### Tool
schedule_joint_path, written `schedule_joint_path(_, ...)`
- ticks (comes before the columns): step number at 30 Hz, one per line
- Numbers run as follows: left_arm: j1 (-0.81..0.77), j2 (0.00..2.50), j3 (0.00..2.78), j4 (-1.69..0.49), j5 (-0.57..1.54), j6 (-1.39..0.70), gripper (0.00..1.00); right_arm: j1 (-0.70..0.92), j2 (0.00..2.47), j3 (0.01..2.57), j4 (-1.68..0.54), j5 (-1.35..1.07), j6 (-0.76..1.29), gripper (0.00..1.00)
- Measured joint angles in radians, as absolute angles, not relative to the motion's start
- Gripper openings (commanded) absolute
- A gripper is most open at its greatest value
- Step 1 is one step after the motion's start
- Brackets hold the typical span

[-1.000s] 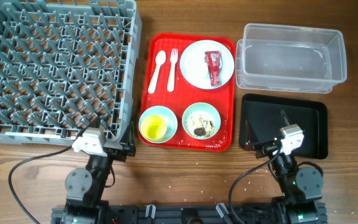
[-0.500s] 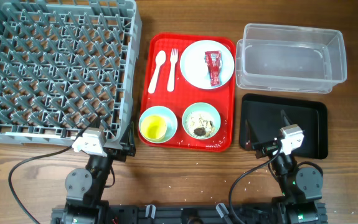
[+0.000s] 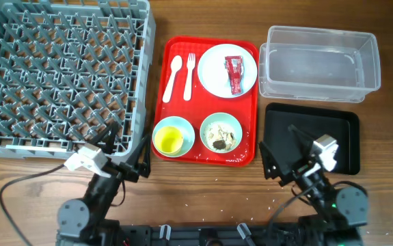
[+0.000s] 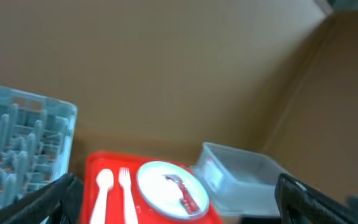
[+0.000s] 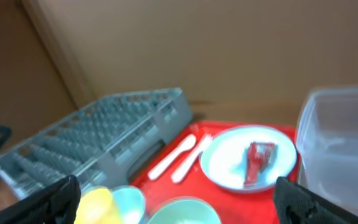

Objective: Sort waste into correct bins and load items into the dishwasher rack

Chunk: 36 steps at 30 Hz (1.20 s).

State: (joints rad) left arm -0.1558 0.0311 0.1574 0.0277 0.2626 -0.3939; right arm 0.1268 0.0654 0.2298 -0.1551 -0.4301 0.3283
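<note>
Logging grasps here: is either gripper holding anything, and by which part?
Nothing is held: the left gripper and the right gripper are both open and empty.

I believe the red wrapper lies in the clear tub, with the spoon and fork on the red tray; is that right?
Not quite: the red wrapper lies on the pale-blue plate, not in the clear tub, as the overhead view shows. The spoon and fork are on the red tray.

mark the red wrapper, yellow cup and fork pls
red wrapper (image 3: 234, 72): overhead view, middle of the foil.
yellow cup (image 3: 169, 140): overhead view, inside of the cup.
fork (image 3: 188, 78): overhead view, mid-handle.
</note>
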Motion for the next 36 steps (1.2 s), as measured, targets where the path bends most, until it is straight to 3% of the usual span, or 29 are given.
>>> schedule_joint_path(4, -0.156, 0.138, 0.431, -0.181, 0.267, -0.414, 1.00, 0.127, 0.301, 0.577, -0.443, -0.461, 0.302, 1.00)
schedule_joint_path(7, -0.157, 0.447, 0.797, -0.519, 0.264, -0.350, 1.00, 0.126, 0.624, 0.958, -0.799, -0.478, 0.259, 1.00)
schedule_joint_path(10, -0.157, 0.691, 1.008, -0.624, 0.260, -0.307, 1.00, 0.126, 0.914, 1.299, -0.996, -0.482, 0.194, 1.00)
schedule_joint_path(14, -0.157, 0.841, 1.081, -0.657, 0.261, -0.290, 1.00, 0.126, 1.164, 1.423, -0.944, -0.520, 0.237, 1.00)
schedule_joint_path(16, -0.157, 0.863, 1.081, -0.676, 0.261, -0.290, 1.00, 0.156, 1.285, 1.423, -0.892, -0.535, 0.234, 0.94)
schedule_joint_path(18, -0.157, 0.865, 1.082, -0.680, 0.262, -0.290, 1.00, 0.222, 1.393, 1.423, -0.852, -0.463, 0.228, 0.80)
schedule_joint_path(22, -0.157, 0.864, 1.083, -0.734, 0.264, -0.290, 1.00, 0.357, 1.672, 1.424, -0.693, -0.188, 0.218, 0.70)
schedule_joint_path(25, -0.157, 0.865, 1.083, -0.767, 0.264, -0.289, 1.00, 0.379, 1.862, 1.423, -0.556, -0.090, 0.216, 0.71)
schedule_joint_path(29, -0.157, 0.865, 1.083, -0.781, 0.264, -0.289, 1.00, 0.380, 1.988, 1.422, -0.406, -0.025, 0.251, 0.69)
schedule_joint_path(33, -0.157, 0.865, 1.083, -0.781, 0.264, -0.289, 1.00, 0.380, 2.025, 1.422, -0.361, -0.018, 0.289, 0.50)
schedule_joint_path(36, -0.157, 0.865, 1.083, -0.781, 0.264, -0.289, 1.00, 0.386, 2.075, 1.422, -0.373, -0.022, 0.303, 0.48)
